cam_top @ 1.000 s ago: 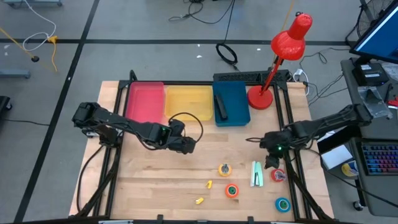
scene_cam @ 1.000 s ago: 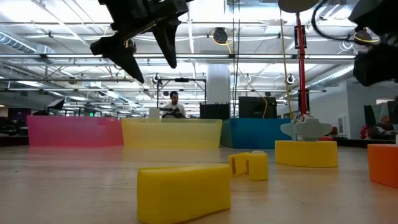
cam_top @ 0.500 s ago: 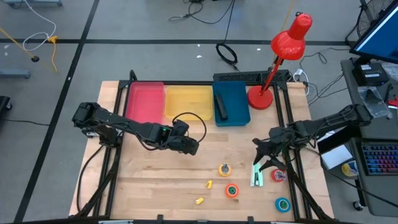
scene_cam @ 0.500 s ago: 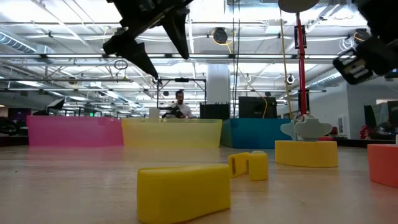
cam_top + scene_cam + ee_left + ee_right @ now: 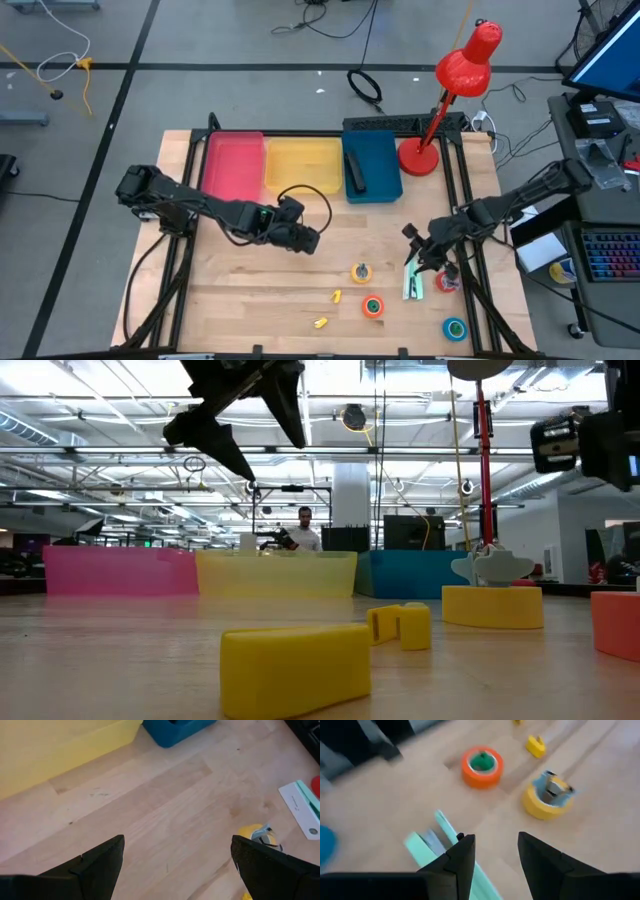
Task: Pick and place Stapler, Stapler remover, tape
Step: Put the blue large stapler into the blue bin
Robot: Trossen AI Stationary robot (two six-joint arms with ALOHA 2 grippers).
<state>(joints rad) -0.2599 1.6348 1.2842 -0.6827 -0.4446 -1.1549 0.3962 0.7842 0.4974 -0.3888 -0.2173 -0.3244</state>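
Right claw (image 5: 417,252) part shut above mint stapler (image 5: 412,281) near tabletop's right edge, left claw (image 5: 312,240) released mid-tabletop, low view alone showing a person (image 5: 304,528) behind bins, right wrist view showing orange tape (image 5: 481,766) and yellow tape (image 5: 547,797)

The right hand (image 5: 414,256) hides part of the red tape (image 5: 446,282).

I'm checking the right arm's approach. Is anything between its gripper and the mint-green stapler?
Nothing visible. The right gripper, fingers part shut, hangs directly over the mint-green stapler. The yellow tape roll and orange tape roll lie off to the side, apart from it.
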